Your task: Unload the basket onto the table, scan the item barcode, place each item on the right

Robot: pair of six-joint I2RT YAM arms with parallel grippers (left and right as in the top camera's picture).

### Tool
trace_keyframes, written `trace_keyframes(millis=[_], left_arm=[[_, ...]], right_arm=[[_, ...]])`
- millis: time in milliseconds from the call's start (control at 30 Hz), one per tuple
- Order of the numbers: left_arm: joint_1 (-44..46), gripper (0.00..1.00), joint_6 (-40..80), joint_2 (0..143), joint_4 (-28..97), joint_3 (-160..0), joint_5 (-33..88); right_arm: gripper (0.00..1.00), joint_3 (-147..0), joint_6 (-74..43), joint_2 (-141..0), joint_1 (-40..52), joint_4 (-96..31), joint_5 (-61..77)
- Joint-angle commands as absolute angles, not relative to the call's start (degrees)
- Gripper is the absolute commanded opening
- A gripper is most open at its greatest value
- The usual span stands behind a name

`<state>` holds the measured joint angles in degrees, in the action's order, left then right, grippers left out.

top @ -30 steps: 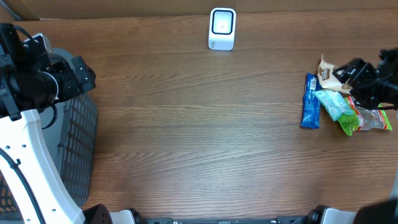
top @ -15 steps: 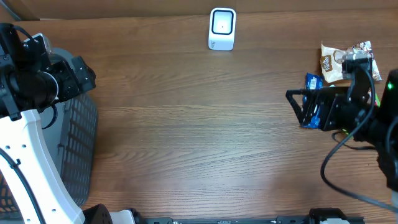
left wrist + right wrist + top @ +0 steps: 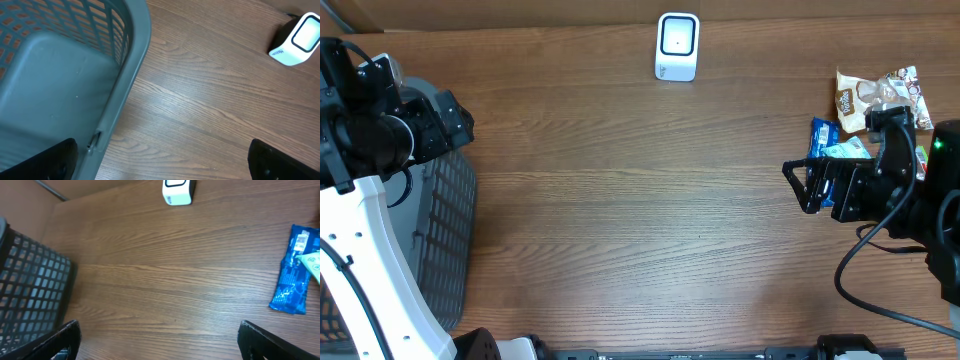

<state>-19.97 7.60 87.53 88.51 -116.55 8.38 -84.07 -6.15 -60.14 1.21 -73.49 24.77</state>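
At the table's (image 3: 620,200) left edge the left gripper (image 3: 165,160) hangs wide open and empty over the grey basket (image 3: 55,90), the white scanner (image 3: 677,46) stands mid far edge, and near the right edge the right gripper (image 3: 810,186), jaws spread and holding nothing, hovers just beside the blue packet (image 3: 292,277).

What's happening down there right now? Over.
Left gripper, right gripper open, empty. Blue packet lying near right gripper, ungrasped. Nothing blocking scanner.

Left hand (image 3: 161,162) spread wide; right hand (image 3: 800,187) spread wide, empty.
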Motion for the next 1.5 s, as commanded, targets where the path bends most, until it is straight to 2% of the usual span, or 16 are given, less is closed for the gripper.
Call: trace_keyframes(millis=[0, 133, 267, 567, 700, 1033, 1267, 1467], left_arm=[[-19.9, 1.0, 8.6, 86.9, 88.4, -117.4, 8.8], [-19.9, 1.0, 8.6, 86.9, 88.4, -117.4, 8.8], [-19.9, 1.0, 8.6, 86.9, 88.4, -117.4, 8.8], [-19.9, 1.0, 8.6, 86.9, 88.4, -117.4, 8.8], [-19.9, 0.99, 8.6, 86.9, 88.4, -117.4, 8.8], [-19.9, 0.99, 8.6, 86.9, 88.4, -117.4, 8.8], [-19.9, 1.0, 8.6, 86.9, 88.4, -117.4, 8.8], [-19.9, 0.99, 8.6, 86.9, 88.4, -117.4, 8.8]], right_arm=[[1.0, -84.8, -5.7, -59.2, 1.5, -72.1, 19.9], [1.0, -80.4, -5.7, -55.0, 1.7, -63.7, 9.9], [1.0, -70.1, -5.7, -47.7, 2.4, -50.7, 3.3], [1.0, -32.0, -5.7, -24.7, 2.6, -13.3, 1.4], [1.0, -16.9, -5.7, -14.9, 3.3, -2.5, 1.1], [1.0, -0.8, -5.7, -0.1, 5.8, 2.2, -2.5], [1.0, -0.5, -5.9, -0.2, 6.1, -5.0, -2.3], [1.0, -0.5, -5.9, -0.7, 6.1, -4.8, 0.9]])
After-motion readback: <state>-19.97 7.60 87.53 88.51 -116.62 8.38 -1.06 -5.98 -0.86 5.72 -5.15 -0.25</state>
